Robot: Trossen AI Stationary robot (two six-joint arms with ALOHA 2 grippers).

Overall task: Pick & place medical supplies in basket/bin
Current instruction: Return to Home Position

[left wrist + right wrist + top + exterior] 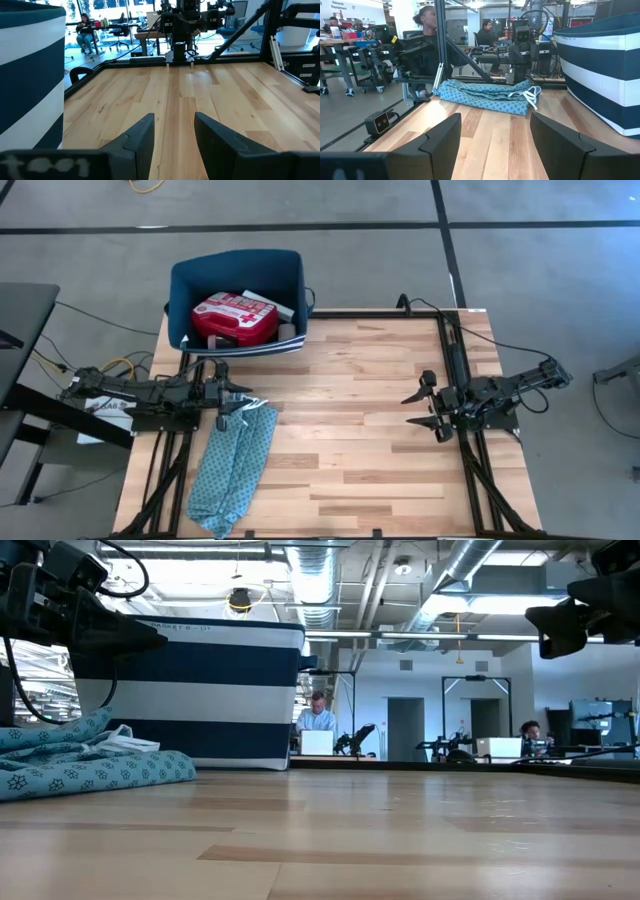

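Basically finished, by my read. Large dark navy blue soft-sided rectangular bin with white stripes [180, 305] stands at the far-left corner of the light wooden plank surface [350, 460]. Inside it lies the red first-aid case with white markings [235, 320], with a light blue-and-white flat box [272, 306] tucked against its far side, touching. Any smaller supplies under or beside those 2 are too small to tell from the high view.

No supplies show anywhere on the surface. Only the crumpled teal patterned cloth [235, 465] lies there, near the left edge, and it is not a supply, so I count 0 items left to pick.

Left end effector [248, 402] is held raised between the bin and the cloth, just beside the cloth's upper end. Its 2 dark fingers [137, 142] are parted in the left wrist view, released, with bare wood between them. Right end effector [412, 410] sits at the right side of the surface, well apart from the bin. Its fingers [440, 142] are spread wide and also released, holding nothing.

What remains looks like parking only. Both arms are held raised over the side edges, so the last bit is settling them into rest, not more placing.
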